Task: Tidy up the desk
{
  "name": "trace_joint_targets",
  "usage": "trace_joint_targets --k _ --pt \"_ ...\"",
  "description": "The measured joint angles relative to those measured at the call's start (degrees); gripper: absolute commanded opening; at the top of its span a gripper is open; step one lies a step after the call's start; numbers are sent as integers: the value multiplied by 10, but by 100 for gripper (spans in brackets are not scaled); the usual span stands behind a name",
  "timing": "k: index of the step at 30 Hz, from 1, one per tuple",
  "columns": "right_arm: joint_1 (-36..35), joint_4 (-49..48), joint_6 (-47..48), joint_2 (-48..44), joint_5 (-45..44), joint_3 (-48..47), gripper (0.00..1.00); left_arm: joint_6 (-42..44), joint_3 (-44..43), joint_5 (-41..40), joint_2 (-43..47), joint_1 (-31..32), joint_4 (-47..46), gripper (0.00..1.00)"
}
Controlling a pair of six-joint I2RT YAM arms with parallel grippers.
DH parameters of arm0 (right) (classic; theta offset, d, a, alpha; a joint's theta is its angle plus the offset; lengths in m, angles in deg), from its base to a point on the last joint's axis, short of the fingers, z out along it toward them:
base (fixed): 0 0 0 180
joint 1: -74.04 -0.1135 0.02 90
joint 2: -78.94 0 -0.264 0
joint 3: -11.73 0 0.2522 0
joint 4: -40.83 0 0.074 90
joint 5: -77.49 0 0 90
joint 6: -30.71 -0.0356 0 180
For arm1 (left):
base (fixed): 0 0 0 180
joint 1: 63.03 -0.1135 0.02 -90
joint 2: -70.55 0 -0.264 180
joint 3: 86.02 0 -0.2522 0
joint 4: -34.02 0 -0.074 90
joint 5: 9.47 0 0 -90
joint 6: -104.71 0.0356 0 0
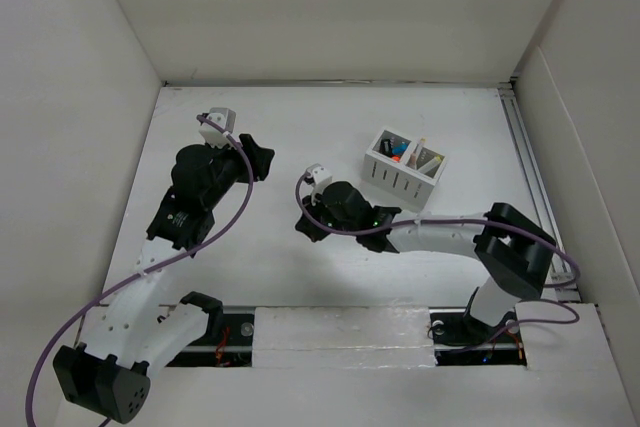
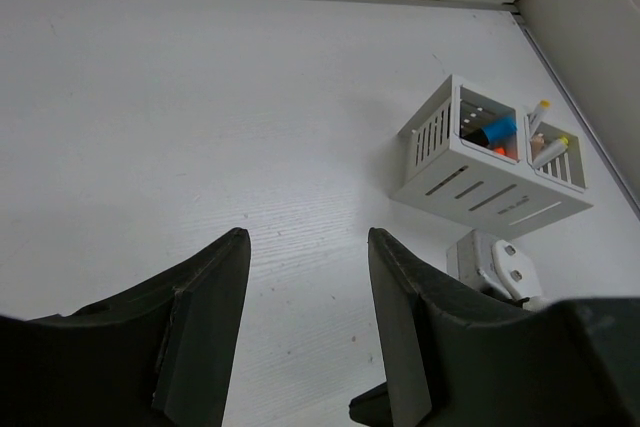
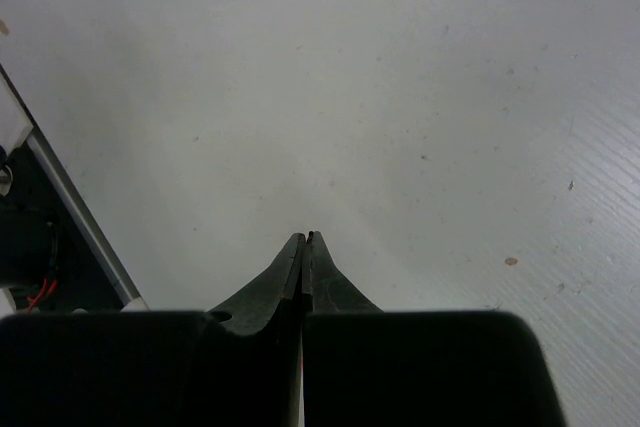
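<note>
Desk: we saw the white desk [image 1: 300, 127] spread flat under both arms, filling the floor of the walled cell.
Left gripper: we found the left gripper [image 2: 308, 247] released, its two dark fingers [image 2: 215, 287] spread apart with only bare desk showing between them; it hung over the far left part of the desk, well apart from the box.
Right gripper: we found the right gripper [image 3: 305, 239] clenched, fingertips pressed together with nothing between them, over the middle of the desk and pointed toward the left side.
Organizer box: we noted the white slotted organizer box [image 1: 403, 169] standing on the far right part of the desk, just right of the right arm's wrist.
Box contents: we made out a blue item [image 2: 500, 128] beside something black and orange in one compartment, and pens [image 2: 548, 147] leaning in the other.
</note>
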Motion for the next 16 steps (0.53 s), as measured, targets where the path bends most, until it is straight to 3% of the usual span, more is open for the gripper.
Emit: trace_joint_targets --k 16 --pt "0 2 7 29 0 -19 0 2 0 4 0 0 0 46"
